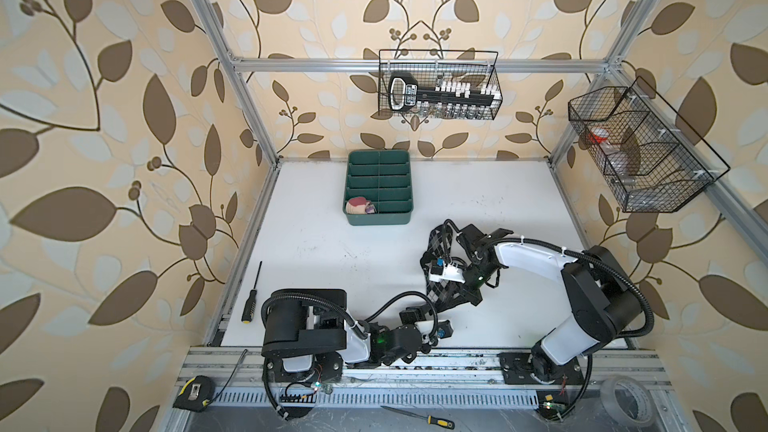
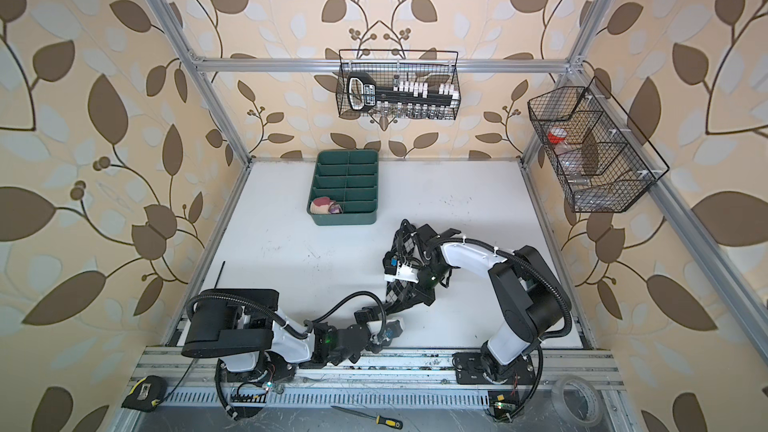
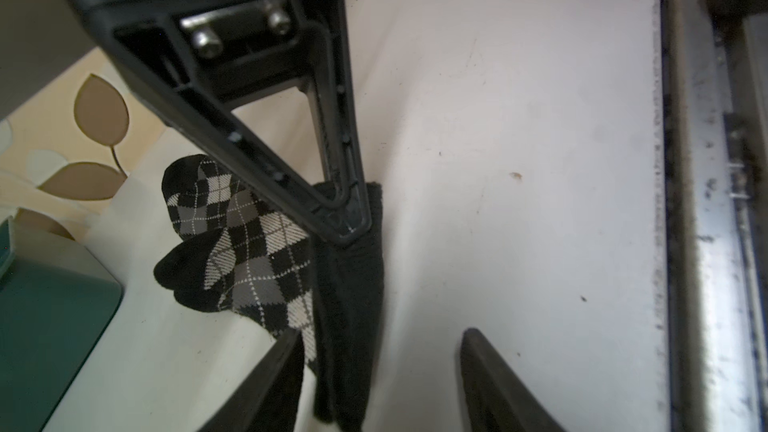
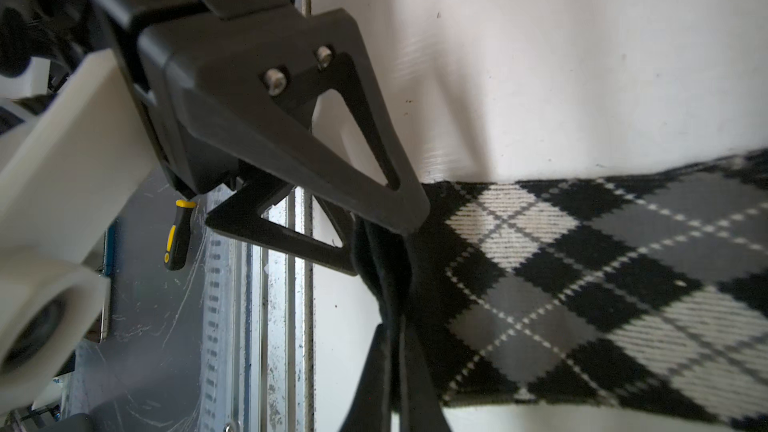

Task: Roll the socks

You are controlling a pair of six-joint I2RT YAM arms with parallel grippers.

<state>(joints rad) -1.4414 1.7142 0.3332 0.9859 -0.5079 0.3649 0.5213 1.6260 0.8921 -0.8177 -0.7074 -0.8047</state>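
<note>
Top views (both): argyle sock on worktop right of centre, long axis near–far, cuff nearest. Right end effector pinched shut on cuff; left end effector half open, straddling cuff.

Through the left wrist camera I see my left gripper with its fingers spread and bare white desk showing between them. The argyle sock lies on the desk, its patterned part flat and stretched out. Its black cuff band runs down between my fingers, close against one and clear of the other. The right gripper reaches in from the opposite side, its tip down on that cuff. A green tray sits near the toe end, with leaf wallpaper behind it. A scuffed metal rail edges the desk.
</note>
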